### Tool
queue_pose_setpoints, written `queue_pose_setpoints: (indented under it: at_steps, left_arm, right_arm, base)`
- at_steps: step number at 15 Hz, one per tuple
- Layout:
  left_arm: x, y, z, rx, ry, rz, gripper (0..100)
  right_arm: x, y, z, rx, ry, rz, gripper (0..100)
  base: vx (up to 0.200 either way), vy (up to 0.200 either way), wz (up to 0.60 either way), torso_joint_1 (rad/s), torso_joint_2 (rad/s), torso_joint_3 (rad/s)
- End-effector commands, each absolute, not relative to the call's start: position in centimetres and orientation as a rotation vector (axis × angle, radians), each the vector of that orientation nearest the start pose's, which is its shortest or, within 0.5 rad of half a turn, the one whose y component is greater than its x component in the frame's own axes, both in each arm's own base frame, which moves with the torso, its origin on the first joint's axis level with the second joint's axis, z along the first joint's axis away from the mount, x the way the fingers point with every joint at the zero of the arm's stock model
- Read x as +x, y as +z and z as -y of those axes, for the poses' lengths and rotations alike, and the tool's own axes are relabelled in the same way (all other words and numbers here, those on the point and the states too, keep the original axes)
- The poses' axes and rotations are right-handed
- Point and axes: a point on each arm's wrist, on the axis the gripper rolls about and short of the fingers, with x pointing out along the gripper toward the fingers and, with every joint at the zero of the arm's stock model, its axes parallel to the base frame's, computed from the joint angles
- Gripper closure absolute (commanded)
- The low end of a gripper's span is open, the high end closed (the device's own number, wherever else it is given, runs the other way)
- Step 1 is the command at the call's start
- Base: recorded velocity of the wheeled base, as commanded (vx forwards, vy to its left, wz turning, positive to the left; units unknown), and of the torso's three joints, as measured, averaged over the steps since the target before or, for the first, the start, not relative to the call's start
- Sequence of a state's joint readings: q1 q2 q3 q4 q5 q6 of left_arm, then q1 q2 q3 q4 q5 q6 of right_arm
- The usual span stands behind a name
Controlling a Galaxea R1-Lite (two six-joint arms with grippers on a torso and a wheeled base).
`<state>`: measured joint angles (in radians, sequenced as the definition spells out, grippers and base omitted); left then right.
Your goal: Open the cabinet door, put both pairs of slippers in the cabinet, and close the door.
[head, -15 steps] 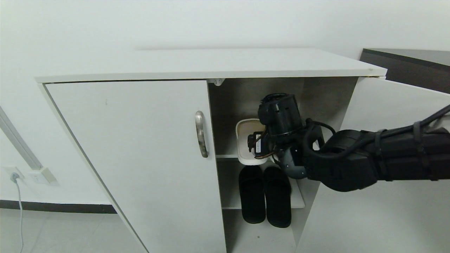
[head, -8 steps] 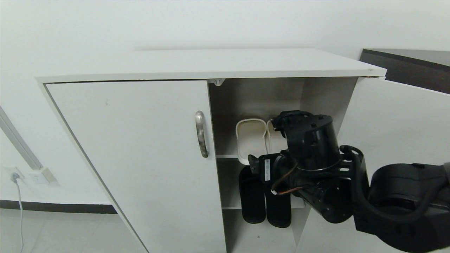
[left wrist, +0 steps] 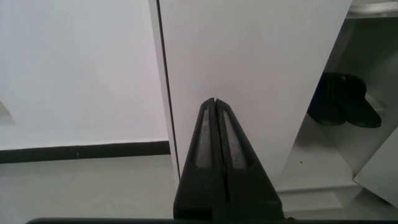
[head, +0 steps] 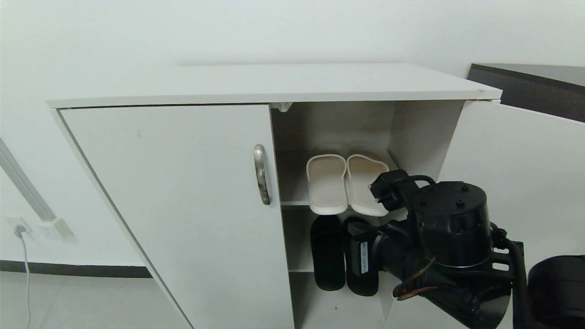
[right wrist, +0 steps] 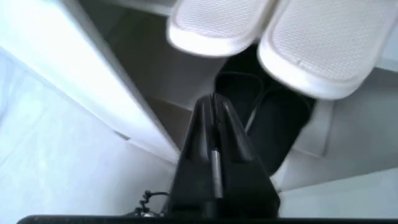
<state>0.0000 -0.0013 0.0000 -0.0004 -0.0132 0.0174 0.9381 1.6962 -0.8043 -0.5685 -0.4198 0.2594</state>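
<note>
Stowed: white slippers (head: 347,185) on upper shelf (head: 294,203), black slippers (head: 340,256) below, heels overhanging. Near opening, right gripper (right wrist: 214,109) pinched closed, empty; left gripper (left wrist: 214,112) same. Open door (head: 516,160) at right: push outer face near free edge, slowly; heels may catch.

The white cabinet (head: 274,82) has its right door (head: 525,160) swung open (the left one is shut). White slippers (head: 327,183) lie paired on its upper shelf (head: 292,203), and black slippers (head: 327,253) sit directly beneath.
</note>
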Motion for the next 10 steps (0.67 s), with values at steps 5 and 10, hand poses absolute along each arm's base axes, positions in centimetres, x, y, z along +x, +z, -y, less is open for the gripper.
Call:
queue_pose_setpoints:
  at_steps: [5, 10]
  left_arm:
    - [-2.3, 7.6, 0.0, -0.002, 0.003, 0.002, 100]
    - [-2.3, 7.6, 0.0, 0.002, 0.002, 0.002, 100]
  right_arm:
    - [17.5, 16.5, -23.5, -0.006, 0.514, -0.316, 100]
    - [17.6, 15.8, -23.6, -0.021, 0.507, -0.333, 100]
  base:
    - [0.000, 0.000, 0.00, 0.000, 0.00, 0.000]
    - [-0.160, 0.000, 0.00, 0.005, 0.00, 0.000]
